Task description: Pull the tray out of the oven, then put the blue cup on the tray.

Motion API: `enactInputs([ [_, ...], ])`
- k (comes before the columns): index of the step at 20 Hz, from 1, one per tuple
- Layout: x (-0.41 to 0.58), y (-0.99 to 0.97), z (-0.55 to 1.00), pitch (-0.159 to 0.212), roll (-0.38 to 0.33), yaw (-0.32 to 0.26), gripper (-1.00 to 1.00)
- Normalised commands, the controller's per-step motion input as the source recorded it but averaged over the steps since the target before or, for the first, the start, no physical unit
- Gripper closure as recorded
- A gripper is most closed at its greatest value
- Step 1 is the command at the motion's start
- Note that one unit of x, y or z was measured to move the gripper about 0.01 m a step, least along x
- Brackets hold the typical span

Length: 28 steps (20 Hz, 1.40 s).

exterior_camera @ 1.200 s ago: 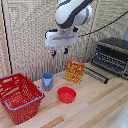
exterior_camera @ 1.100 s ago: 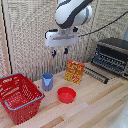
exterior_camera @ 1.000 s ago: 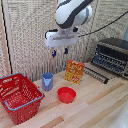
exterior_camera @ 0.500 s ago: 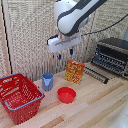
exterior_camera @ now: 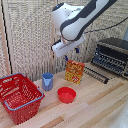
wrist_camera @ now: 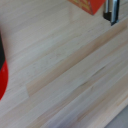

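- One of each on show: one oven (exterior_camera: 111, 55), one blue cup (exterior_camera: 47, 80), one red bowl (exterior_camera: 66, 94), one red basket (exterior_camera: 19, 96), one orange box (exterior_camera: 74, 72), one arm.
- The oven sits at the right edge of the exterior view, boxy, dark on top with a silver face; its door (exterior_camera: 97, 72) hangs open and juts forward over the table.
- The tray's thin parallel bars (exterior_camera: 108, 63) show in the oven mouth, at the right of the frame.
- The blue cup stands upright at centre left, small and tapered, just beside the basket's right rim and apart from the bowl.
- The red bowl sits low centre, round and shallow; the wrist view catches only a red sliver of something at its edge (wrist_camera: 2, 70).
- The orange box stands upright behind the bowl, between cup and oven door.
- The gripper (exterior_camera: 70, 51) hangs over the orange box, touching nothing; its jaws are apart. One dark finger (wrist_camera: 112, 11) shows in the wrist view.
- Pale wooden planks make the table (exterior_camera: 90, 107); a slatted panel (exterior_camera: 30, 35) forms the backdrop.
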Motion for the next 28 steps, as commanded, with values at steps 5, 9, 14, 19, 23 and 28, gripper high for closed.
enactInputs([
  [5, 0.001, -0.40, -0.07, -0.006, -0.327, 0.081, -1.00],
  [9, 0.113, -0.47, -0.02, -0.064, -0.210, 0.080, -1.00],
  [14, 0.380, -0.41, 0.00, -0.035, -0.161, 0.112, -1.00],
  [19, 0.415, -0.45, 0.00, -0.026, -0.142, 0.113, -1.00],
  [23, 0.175, -0.70, 0.00, -0.007, -0.136, 0.084, -1.00],
  [28, 0.000, -0.87, 0.00, -0.003, -0.127, 0.043, -1.00],
])
